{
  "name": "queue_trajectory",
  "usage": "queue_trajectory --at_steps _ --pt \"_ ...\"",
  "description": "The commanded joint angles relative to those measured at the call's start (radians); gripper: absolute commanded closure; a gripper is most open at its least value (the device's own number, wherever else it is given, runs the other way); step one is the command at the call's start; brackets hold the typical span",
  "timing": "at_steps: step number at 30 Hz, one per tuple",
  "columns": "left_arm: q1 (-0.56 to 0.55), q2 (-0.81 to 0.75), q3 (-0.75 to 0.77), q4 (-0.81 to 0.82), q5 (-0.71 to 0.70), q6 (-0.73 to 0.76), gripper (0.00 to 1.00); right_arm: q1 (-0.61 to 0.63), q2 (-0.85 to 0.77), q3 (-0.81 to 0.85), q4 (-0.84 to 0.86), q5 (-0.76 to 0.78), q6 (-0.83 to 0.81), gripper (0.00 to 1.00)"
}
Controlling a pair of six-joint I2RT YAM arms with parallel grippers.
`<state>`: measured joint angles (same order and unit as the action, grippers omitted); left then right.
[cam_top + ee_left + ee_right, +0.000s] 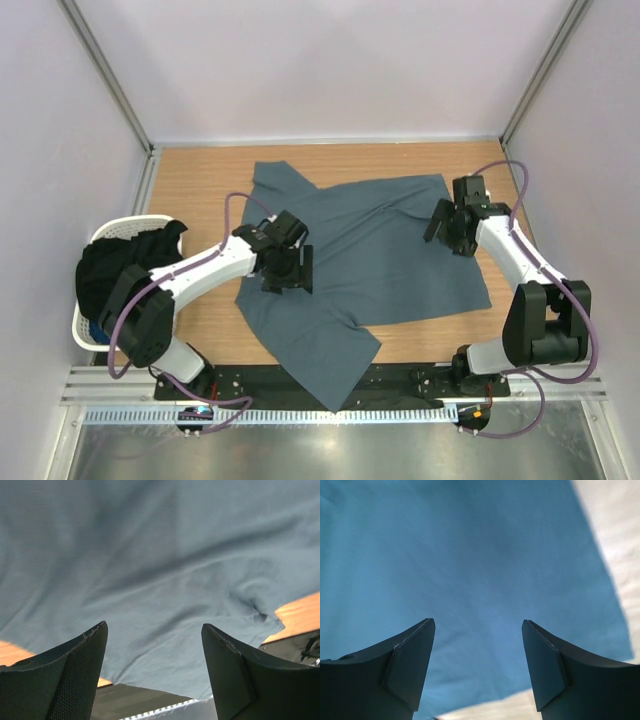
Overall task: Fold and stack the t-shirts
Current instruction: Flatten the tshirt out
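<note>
A slate blue-grey t-shirt (380,265) lies spread over the wooden table, with one sleeve toward the back left and a corner hanging over the near edge. My left gripper (288,278) hovers over the shirt's left side. It is open, and in the left wrist view (155,630) mostly shirt cloth (160,570) shows between the fingers. My right gripper (444,228) is over the shirt's right part, also open. The right wrist view (477,625) shows bare cloth (470,555) below the gap. Neither gripper holds anything.
A white plastic laundry basket (84,325) stands at the table's left edge, heaped with dark garments (120,265). Bare wood (200,190) shows left of and behind the shirt. A metal rail (320,412) runs along the near edge. Walls enclose three sides.
</note>
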<state>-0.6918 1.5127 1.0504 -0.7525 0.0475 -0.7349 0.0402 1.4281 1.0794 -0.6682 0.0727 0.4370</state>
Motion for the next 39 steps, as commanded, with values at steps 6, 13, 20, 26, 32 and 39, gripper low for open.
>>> queue_trajectory --at_steps 6,13,20,26,32,39 --pt "-0.187 0.069 -0.079 0.143 0.019 -0.009 0.25 0.009 -0.113 -0.219 0.053 0.041 0.109 0.23" --pt "-0.342 0.130 -0.173 0.159 0.006 -0.096 0.28 0.010 -0.106 -0.279 0.071 0.078 0.134 0.23" --pt "-0.403 0.066 -0.274 0.035 0.028 -0.161 0.31 0.009 -0.181 -0.279 0.007 0.127 0.144 0.23" --pt "-0.403 -0.043 -0.297 -0.135 0.006 -0.179 0.31 0.010 -0.212 -0.300 -0.037 0.131 0.161 0.23" --pt "-0.403 -0.069 -0.227 -0.226 0.000 -0.086 0.32 0.010 -0.265 -0.325 -0.088 0.122 0.166 0.22" --pt "-0.249 -0.060 0.132 -0.303 -0.140 0.098 0.22 0.010 -0.161 -0.110 -0.034 0.087 0.108 0.22"
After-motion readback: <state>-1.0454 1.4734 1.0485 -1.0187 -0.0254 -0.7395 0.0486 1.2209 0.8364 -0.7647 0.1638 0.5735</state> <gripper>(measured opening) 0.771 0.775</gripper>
